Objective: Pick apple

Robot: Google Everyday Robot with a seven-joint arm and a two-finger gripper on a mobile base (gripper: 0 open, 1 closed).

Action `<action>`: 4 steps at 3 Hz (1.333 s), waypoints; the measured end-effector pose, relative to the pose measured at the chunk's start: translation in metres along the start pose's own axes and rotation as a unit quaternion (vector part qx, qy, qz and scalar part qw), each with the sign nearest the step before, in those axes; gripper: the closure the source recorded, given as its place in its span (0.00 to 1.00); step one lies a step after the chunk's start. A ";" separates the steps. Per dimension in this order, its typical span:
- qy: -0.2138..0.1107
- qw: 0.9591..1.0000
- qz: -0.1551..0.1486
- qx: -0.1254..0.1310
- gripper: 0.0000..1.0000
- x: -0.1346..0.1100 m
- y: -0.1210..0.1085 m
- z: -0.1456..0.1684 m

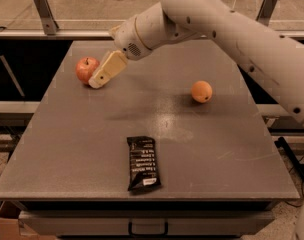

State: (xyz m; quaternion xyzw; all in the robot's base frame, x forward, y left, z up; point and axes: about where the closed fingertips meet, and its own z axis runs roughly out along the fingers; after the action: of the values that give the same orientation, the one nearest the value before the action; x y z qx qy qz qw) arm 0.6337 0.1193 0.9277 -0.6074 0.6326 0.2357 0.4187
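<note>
I'm on the approach: my gripper (102,74) hangs just beside the apple (84,68) at the table's (72,149) far left; it is fully open. Next I need to straddle the fruit squarely

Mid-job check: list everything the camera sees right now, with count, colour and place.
table: one, grey, fills most of the view
apple: one, red, far left part of the table
orange fruit: one, orange, right of centre on the table
snack bar: one, black wrapper with pale print, lying flat near the front edge
posts: two, grey metal, slanted, behind the table's far corners
arm: one, cream, reaching in from the right across the table's far side
tool: one, pale cream, angled down to the left, right against the apple's right side; a hold on it does not show
</note>
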 end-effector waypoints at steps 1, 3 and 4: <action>-0.046 0.998 0.032 0.003 0.00 -0.003 -0.022 0.040; -0.067 0.995 0.076 -0.021 0.16 0.006 -0.020 0.093; -0.062 0.994 0.087 -0.023 0.39 0.013 -0.015 0.104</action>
State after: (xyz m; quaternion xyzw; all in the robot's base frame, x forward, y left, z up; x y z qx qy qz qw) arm 0.6744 0.1938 0.8642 -0.5441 0.6498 0.3231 0.4210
